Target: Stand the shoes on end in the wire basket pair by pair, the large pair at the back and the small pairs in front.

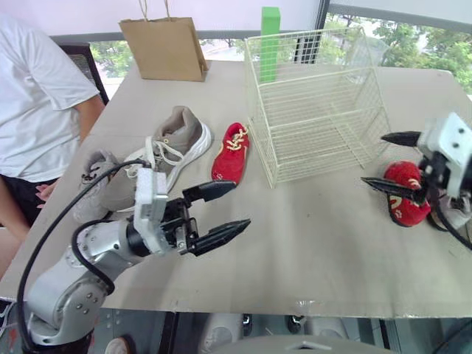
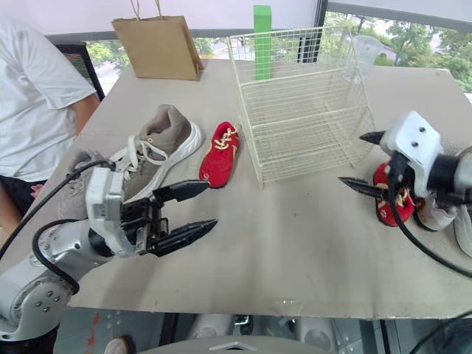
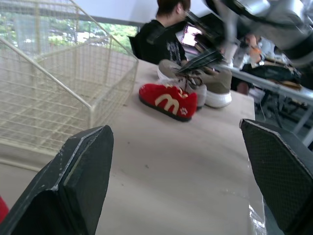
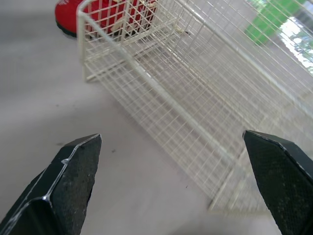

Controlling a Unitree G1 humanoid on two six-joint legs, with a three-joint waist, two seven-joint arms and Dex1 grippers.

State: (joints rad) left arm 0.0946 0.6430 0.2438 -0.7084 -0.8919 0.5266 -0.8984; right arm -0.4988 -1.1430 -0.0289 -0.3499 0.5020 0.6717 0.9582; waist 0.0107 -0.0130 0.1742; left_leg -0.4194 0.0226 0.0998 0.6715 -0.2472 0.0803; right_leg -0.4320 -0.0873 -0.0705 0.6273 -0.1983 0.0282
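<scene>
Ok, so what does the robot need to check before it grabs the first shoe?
1. Wire basket empty: ok.
2. Left gripper open, holding nothing: ok.
3. Right gripper open, holding nothing: ok.
4. Large grey shoe lying free, left of the basket: ok.
5. Red pair together: not ok. One red shoe lies left of the basket, the other red shoe right of it.
6. Person clear of the left arm's path: cannot tell. They are close to the table's left edge.
</scene>
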